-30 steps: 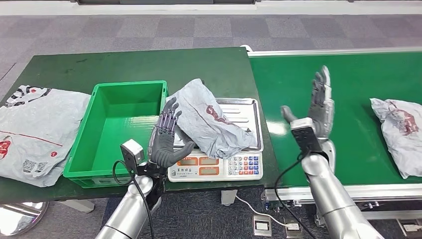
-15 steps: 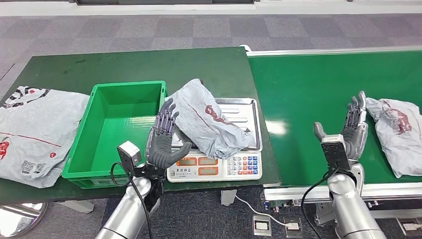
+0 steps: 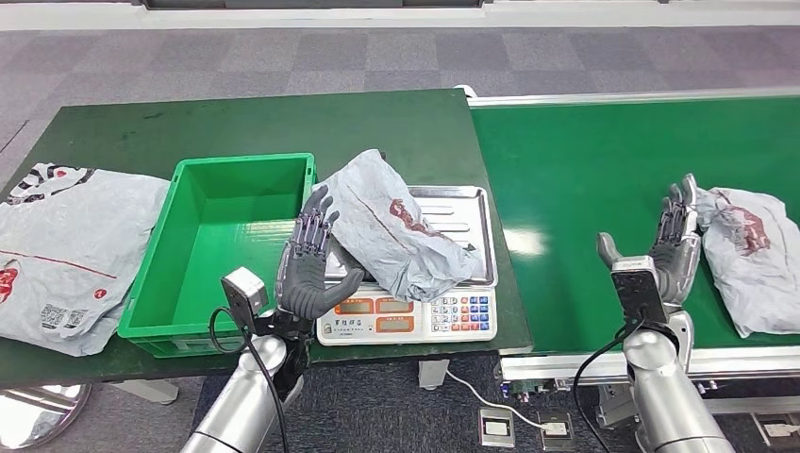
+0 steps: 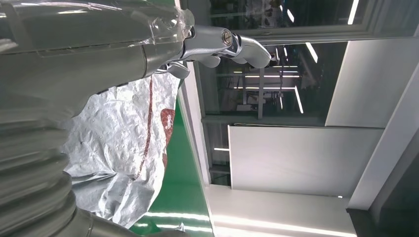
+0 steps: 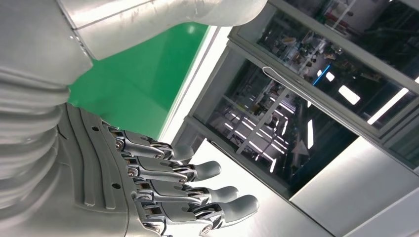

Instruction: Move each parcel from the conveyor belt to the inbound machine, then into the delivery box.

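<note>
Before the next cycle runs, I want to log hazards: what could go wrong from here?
The crumpled grey plastic parcel overhangs the steel scale tray toward the green plastic bin; the open left hand beside it could knock it off rather than grasp it.

The right hand is open at the edge of the grey parcel on the green conveyor belt; the limp film may slip or bunch.

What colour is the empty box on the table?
Green; the box shows best in the head view.
</note>
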Robot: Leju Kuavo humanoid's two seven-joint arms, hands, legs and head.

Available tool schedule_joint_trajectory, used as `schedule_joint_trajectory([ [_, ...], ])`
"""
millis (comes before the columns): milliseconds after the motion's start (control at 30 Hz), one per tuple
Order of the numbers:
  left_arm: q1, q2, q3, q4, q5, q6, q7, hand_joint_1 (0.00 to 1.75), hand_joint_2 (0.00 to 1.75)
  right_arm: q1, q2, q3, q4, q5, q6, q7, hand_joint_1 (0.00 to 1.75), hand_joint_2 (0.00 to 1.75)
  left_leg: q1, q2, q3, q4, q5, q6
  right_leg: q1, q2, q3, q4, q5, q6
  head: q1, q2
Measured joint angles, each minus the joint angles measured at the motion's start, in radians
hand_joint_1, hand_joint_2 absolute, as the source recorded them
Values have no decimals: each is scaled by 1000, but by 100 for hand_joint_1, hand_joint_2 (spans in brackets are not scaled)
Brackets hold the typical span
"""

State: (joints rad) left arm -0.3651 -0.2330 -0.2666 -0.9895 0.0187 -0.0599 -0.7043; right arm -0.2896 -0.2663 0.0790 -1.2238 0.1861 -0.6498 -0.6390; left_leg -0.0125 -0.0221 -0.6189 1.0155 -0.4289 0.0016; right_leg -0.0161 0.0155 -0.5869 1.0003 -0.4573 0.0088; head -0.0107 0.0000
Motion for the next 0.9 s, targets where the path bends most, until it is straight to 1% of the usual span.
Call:
schedule_joint_trajectory([
  [700,-2,0,-1,1,-6,0,0,0,175,3,0,-3,0,-3,5,3,0,175,0,0,0,0,0,0,0,0,-1,0,0,0,0,0],
  [767,-34,-10,-17,36,-64,0,1,0,175,22,18,-17,4,-18,56,4,0,175,1,-2,1,0,0,0,1,-2,-1,-1,-1,1,0,0],
  [833,-120,-39,-66,144,-168,3,6,0,175,66,71,-43,15,-39,122,-19,0,175,3,-8,0,0,0,1,2,-8,3,-1,-2,2,0,0],
  [900,-203,-71,-121,254,-221,8,8,0,175,114,133,-56,27,-59,136,-48,0,175,1,-11,0,0,0,1,1,-11,5,-1,-3,2,0,0],
])
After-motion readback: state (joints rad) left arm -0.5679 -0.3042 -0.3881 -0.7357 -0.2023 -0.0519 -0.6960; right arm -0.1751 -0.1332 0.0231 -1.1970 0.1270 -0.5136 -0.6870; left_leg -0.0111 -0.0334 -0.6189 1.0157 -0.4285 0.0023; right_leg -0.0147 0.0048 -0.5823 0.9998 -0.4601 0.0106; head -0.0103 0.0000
